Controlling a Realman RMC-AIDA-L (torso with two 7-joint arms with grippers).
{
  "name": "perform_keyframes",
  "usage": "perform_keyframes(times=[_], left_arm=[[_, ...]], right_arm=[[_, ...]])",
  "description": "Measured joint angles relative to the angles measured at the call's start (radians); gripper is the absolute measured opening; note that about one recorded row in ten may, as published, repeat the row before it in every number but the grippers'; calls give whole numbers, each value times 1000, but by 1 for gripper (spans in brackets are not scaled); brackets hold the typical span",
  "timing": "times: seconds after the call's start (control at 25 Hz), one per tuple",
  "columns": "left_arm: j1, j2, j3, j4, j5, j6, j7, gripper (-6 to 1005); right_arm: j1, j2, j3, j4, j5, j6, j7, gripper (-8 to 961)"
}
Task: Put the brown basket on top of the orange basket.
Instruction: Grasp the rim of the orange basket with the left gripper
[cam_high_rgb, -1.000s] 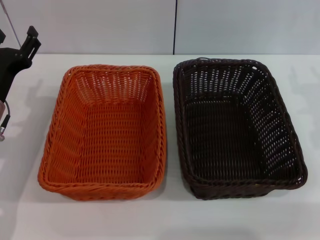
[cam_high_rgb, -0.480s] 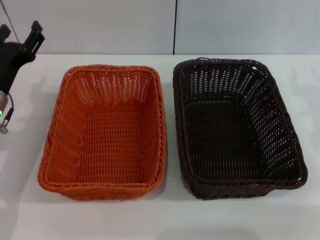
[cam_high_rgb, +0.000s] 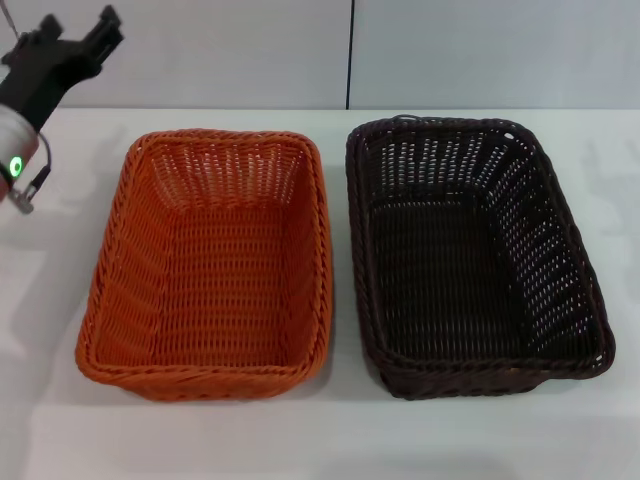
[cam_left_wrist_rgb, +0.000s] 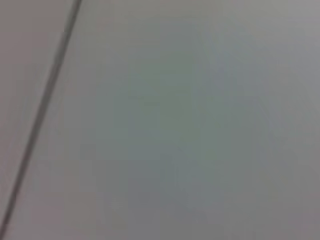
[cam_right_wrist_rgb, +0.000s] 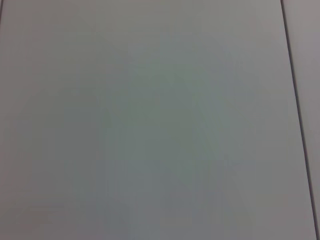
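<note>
The brown basket (cam_high_rgb: 475, 255) sits on the white table (cam_high_rgb: 320, 440) just right of the orange basket (cam_high_rgb: 210, 265) — long axes parallel, running away from the robot. The left gripper (cam_high_rgb: 62, 48) hangs beyond the orange basket's far-left corner, well apart from the brown one; its fingers are spread. The right gripper is out of sight — so which arm is nearer is unclear.

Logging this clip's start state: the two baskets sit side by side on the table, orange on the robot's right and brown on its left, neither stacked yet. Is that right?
Not quite: the sides are swapped. The head view shows the orange basket on the robot's left and the brown basket on its right. They do sit side by side on the table, neither stacked yet.
</note>
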Motion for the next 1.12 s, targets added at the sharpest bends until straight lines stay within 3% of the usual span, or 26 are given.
perform_keyframes(times=[0.04, 0.12, 0.16, 0.24, 0.28, 0.32, 0.36, 0.4, 0.44, 0.52, 0.56, 0.6, 0.64, 0.76, 0.8, 0.84, 0.88, 1.0, 1.04, 1.12], left_arm=[[4, 20, 3, 118, 165, -109, -153, 843], [4, 20, 3, 118, 165, -109, -153, 843], [6, 38, 4, 175, 283, -159, -276, 843], [6, 38, 4, 175, 283, -159, -276, 842], [3, 56, 3, 218, 399, -196, -400, 842], [3, 56, 3, 218, 399, -196, -400, 842], [1, 93, 1, 316, 681, -230, -688, 842], [1, 93, 1, 316, 681, -230, -688, 842], [1, 109, -2, 362, 839, -228, -841, 842], [1, 109, -2, 362, 839, -228, -841, 842], [-12, 153, -17, 453, 1209, -163, -1195, 842], [-12, 153, -17, 453, 1209, -163, -1195, 842], [-33, 162, -46, 478, 1357, -107, -1320, 842], [-33, 162, -46, 478, 1357, -107, -1320, 842], [-64, 168, -99, 505, 1547, -23, -1459, 842], [-64, 168, -99, 505, 1547, -23, -1459, 842], [-108, 145, -226, 571, 1806, 135, -1601, 843], [-108, 145, -226, 571, 1806, 135, -1601, 843], [-132, 142, -250, 628, 1953, 234, -1705, 843], [-132, 142, -250, 628, 1953, 234, -1705, 843]], right_arm=[[0, 0, 0, 0, 0, 1, 0, 554], [-1, 0, 0, -1, 0, 6, 0, 554], [-2, 0, 0, -2, 0, 9, 0, 554], [-2, 0, 0, -2, 1, 10, 0, 553], [-4, 0, 0, -2, 1, 10, 0, 553], [-5, 0, 0, -3, 1, 11, 0, 553], [-7, 0, 0, -4, 2, 12, 0, 553], [-7, 0, 0, -4, 2, 12, 0, 553], [-8, 0, 0, -5, 2, 12, 0, 553], [-9, -1, 0, -6, 2, 13, 0, 553], [-9, -1, 0, -7, 3, 14, 0, 553], [-9, -1, 0, -7, 3, 14, 0, 553], [-10, -1, 0, -7, 4, 15, 0, 553], [-7, -2, 0, -8, 9, 22, 0, 553], [-7, -2, 0, -8, 9, 22, 0, 553], [-7, -2, 2, -11, 10, 22, 0, 553], [-7, -2, 2, -11, 10, 22, 0, 553], [-10, -2, 11, -16, 11, 22, 0, 553], [-12, -2, 14, -21, 11, 22, 0, 553], [-13, -2, 14, -26, 11, 22, 0, 553]])
